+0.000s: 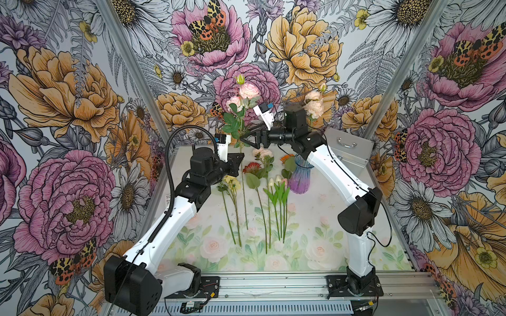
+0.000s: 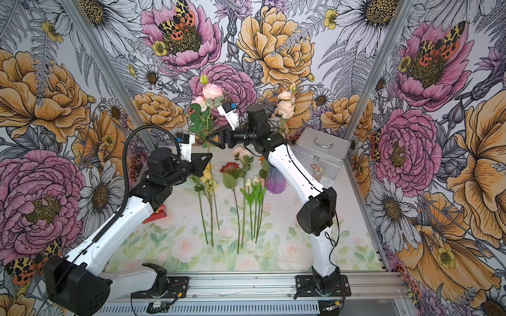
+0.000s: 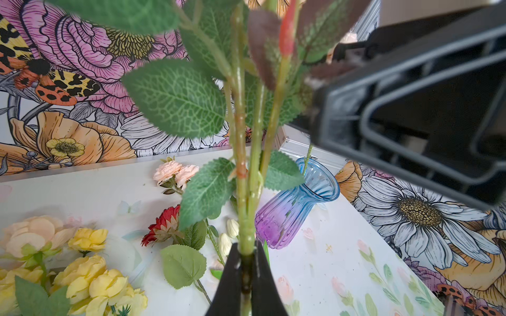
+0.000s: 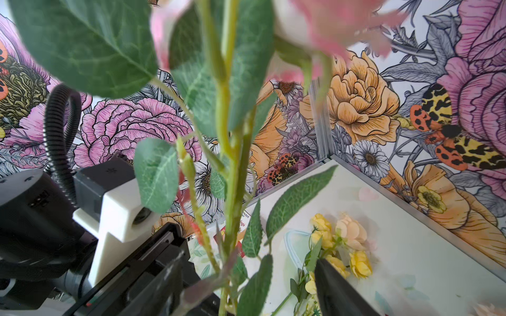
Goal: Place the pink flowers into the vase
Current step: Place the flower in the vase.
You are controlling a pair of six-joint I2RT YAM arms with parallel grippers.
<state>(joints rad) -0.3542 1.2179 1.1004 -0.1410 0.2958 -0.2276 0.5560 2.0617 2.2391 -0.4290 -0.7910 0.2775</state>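
your left gripper [image 1: 242,156] is clamped tight on the pink rose stem [image 1: 241,128], holding it upright above the middle of the table [image 1: 315,219], blooms high against the back wall. your right gripper [image 1: 244,138] sits higher up the same stem with its jaws wide. the right wrist view shows one jaw on either side and nothing pinched. the vase [image 1: 299,177] stands toward the back, right of centre, and your right forearm crosses its rim in both top views. one pale pink spray [image 1: 313,105] seems to stand in it, and another pink stem [image 1: 263,153] lies flat near it.

here's where it can go sour. this looks like a handover, so if the left lets go before the right has bitten, that top-heavy stem tips and drops onto the yellow flowers [image 1: 231,182] and the red flower [image 1: 250,167]. watch the leaves too. they crowd round the right jaws, and a grip on leaf rather than stem will likely slip. clamp with both and pull apart, and you may bend the stem.

the lower end hangs long below the left pincer. i can't tell whether it clears the table, so a sideways swing could rake the lying stems. the vase neck is narrow and looks partly taken. come in tilted and you could nudge the glass over or knock out the spray in it. mind that right forearm near the rim.
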